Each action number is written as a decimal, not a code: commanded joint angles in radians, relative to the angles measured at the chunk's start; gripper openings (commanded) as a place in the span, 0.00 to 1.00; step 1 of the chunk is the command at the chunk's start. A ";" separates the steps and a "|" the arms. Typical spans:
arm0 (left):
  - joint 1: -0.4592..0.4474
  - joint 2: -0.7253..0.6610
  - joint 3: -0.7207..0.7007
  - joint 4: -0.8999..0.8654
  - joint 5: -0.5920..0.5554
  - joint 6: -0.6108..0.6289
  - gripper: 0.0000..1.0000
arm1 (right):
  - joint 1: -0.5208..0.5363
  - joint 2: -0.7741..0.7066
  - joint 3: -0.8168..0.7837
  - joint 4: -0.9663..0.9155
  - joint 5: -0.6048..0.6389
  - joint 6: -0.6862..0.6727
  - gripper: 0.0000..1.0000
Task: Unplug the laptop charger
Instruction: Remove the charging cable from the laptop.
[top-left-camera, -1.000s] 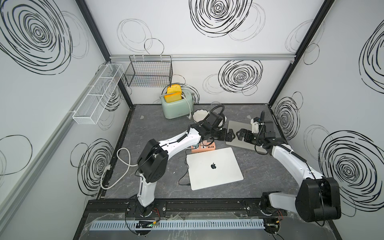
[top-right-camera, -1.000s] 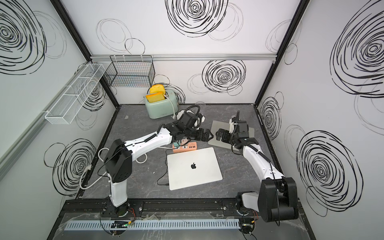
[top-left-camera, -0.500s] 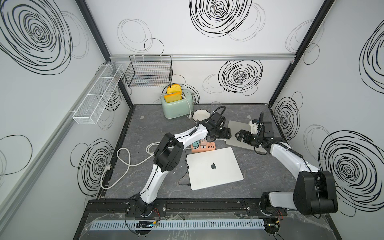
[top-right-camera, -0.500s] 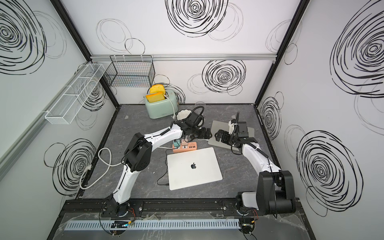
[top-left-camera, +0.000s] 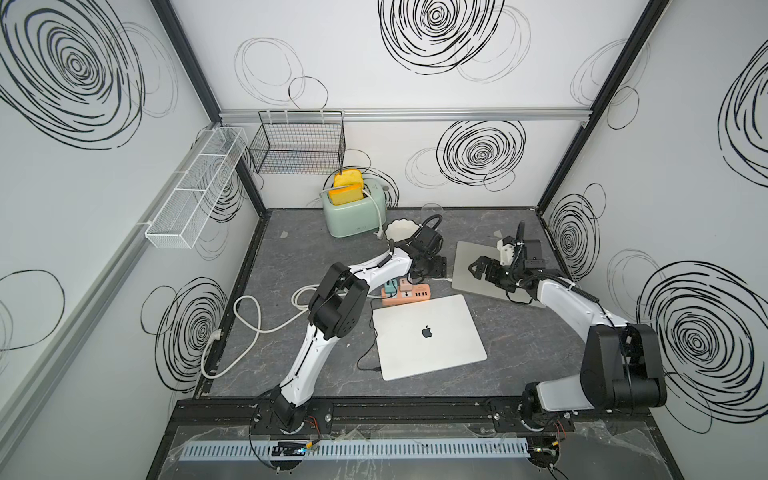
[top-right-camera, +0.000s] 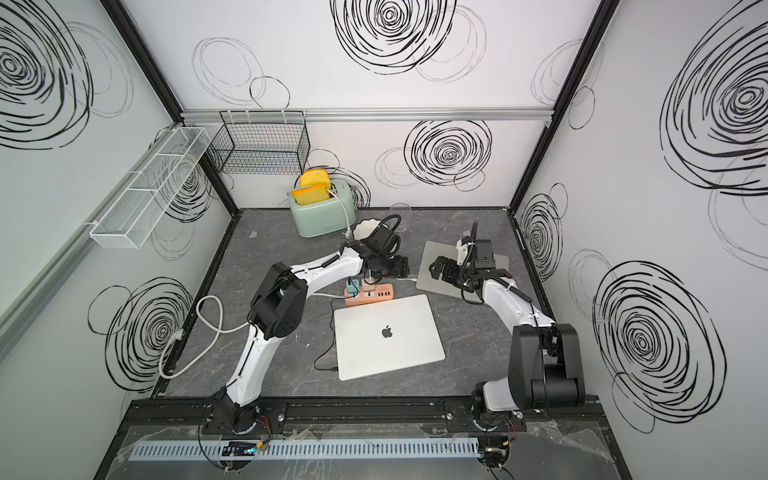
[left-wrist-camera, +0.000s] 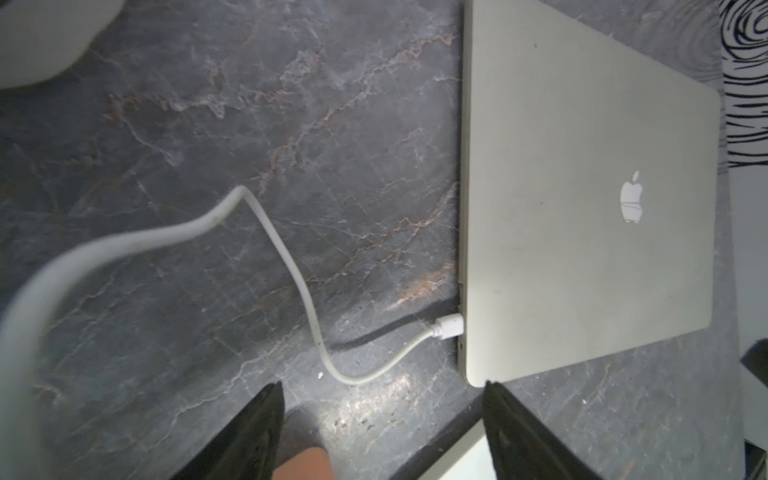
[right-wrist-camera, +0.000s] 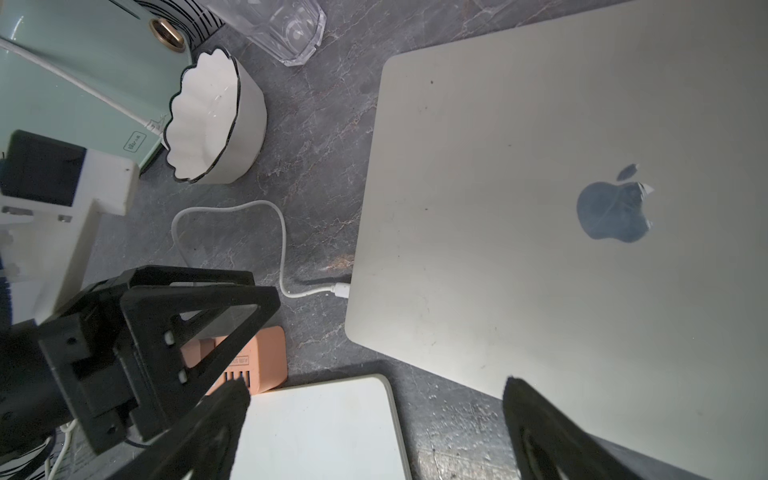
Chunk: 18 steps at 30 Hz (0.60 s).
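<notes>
Since a second ago the left arm (top-left-camera: 336, 309) has folded, its elbow now nearer the middle of the table (top-left-camera: 316, 249). The left gripper (left-wrist-camera: 380, 388) hangs above the orange power strip (top-left-camera: 405, 293), fingers apart, nothing between them. The right gripper (right-wrist-camera: 376, 382) has barely shifted, spread wide and empty over the rear laptop (top-left-camera: 490, 266) at 2 o'clock on the table. The charger plug (left-wrist-camera: 451, 326) is still seated in that laptop's 8 o'clock edge, apart from both grippers; its white cable (left-wrist-camera: 299, 286) loops back toward the strip. The table is dark veined stone. A closed front laptop (top-left-camera: 428, 336) lies at 6 o'clock, a mint toaster (top-left-camera: 353, 210) at 11, a scalloped bowl (top-left-camera: 401, 228) at 12. Swirl-marked white walls (top-left-camera: 415, 104) carry a black wire basket (top-left-camera: 297, 145) at 11 and a white rack (top-left-camera: 195, 187) at 10.
</notes>
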 joint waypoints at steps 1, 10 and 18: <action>0.008 0.039 0.013 -0.027 -0.042 0.001 0.78 | 0.021 0.027 0.035 0.023 -0.011 -0.013 0.99; 0.016 0.116 0.065 -0.035 -0.009 -0.025 0.68 | 0.067 0.080 0.041 0.069 -0.027 -0.041 0.99; 0.011 0.125 0.035 0.002 0.039 -0.060 0.53 | 0.067 0.079 0.013 0.090 -0.033 -0.028 0.99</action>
